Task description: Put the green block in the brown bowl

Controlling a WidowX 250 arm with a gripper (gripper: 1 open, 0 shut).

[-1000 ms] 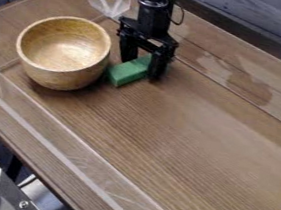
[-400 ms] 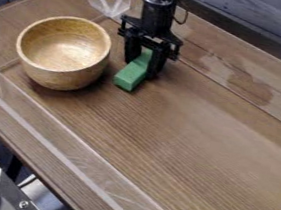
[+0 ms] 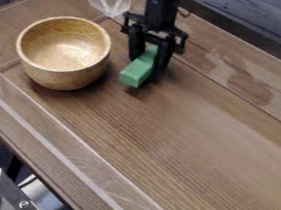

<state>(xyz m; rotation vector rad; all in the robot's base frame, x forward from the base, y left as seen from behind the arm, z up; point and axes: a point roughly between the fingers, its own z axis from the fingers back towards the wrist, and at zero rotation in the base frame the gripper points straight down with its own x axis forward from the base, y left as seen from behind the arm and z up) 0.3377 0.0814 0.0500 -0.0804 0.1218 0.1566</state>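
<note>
Green block gripped beside the brown bowl

The green block (image 3: 138,72) now stands more steeply than it did a moment ago, its upper end drawn up between the jaws (image 3: 151,53) of the black arm (image 3: 162,1). Those jaws, spread around it a second earlier, are closed on it. It has turned and seems to have risen a little, though whether its lower end is off the wooden desk (image 3: 199,137) I cannot tell.

The brown bowl (image 3: 63,54) sits where it did, upright, just beside the block. So the grasp looks made, and the carry is what remains: the block probably needs more height to pass over the thick rim, or it could knock the bowl.
</note>
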